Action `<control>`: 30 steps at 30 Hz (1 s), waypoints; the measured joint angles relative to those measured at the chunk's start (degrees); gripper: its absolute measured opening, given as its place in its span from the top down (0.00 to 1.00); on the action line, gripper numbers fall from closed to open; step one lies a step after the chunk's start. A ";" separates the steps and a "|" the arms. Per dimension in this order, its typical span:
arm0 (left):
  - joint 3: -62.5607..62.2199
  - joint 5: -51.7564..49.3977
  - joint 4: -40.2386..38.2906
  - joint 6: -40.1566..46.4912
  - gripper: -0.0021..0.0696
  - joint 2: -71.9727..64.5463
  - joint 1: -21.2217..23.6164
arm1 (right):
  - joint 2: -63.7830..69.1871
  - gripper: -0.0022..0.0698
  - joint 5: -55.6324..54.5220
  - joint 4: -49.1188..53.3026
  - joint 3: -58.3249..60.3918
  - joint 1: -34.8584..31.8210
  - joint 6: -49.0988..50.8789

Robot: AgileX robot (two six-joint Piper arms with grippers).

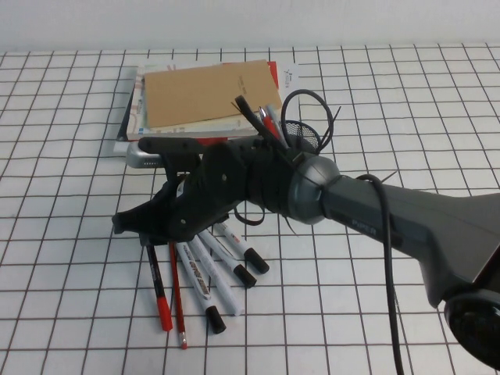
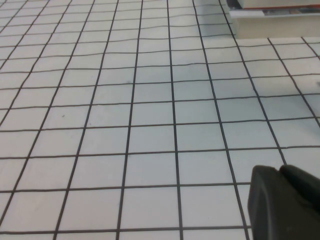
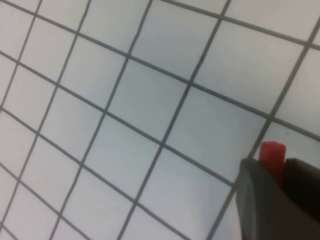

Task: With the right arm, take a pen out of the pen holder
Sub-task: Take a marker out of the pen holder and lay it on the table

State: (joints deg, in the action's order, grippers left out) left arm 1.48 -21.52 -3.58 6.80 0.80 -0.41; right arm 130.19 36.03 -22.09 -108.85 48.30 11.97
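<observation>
Clamped on a red pen, the right gripper hangs low over the loose pens on the worktop, away from the mesh pen holder, likely to lay it alongside them; the left gripper sits parked aside, its state impossible to tell.

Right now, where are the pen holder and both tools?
Pen holder (image 1: 305, 134), high view, rim.
Right tool (image 1: 144, 233), high view, fingertips gripping red pen (image 1: 162, 308) over table (image 1: 62, 156).
Left tool (image 2: 282, 200), left wrist view, dark tip near table.
</observation>
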 joint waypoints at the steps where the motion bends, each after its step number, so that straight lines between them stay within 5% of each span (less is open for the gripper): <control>1: 0.00 0.00 0.00 0.00 0.98 0.00 0.00 | 0.30 0.90 -0.12 0.00 -0.10 0.00 0.00; 6: 0.00 0.00 0.00 0.00 0.98 0.00 0.00 | 0.91 0.88 -0.20 -0.37 -0.09 0.00 0.00; 15: 0.00 0.00 0.00 0.00 0.98 0.00 0.00 | 1.35 0.66 0.05 -0.37 -0.09 0.00 0.00; 20: 0.00 0.00 0.00 0.00 0.98 0.00 0.00 | 0.86 0.63 1.96 0.53 -0.09 0.00 0.00; 25: 0.00 0.00 0.00 0.00 0.98 0.00 0.00 | -4.28 0.68 5.52 6.84 -0.09 0.84 1.21; 30: 0.00 0.00 0.00 0.00 0.98 0.00 0.00 | -13.83 0.88 8.01 14.01 1.43 2.06 1.49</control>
State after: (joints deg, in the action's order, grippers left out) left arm 1.48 -21.52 -3.58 6.80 0.80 -0.41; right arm 116.36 44.03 -8.08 -107.42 50.36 13.46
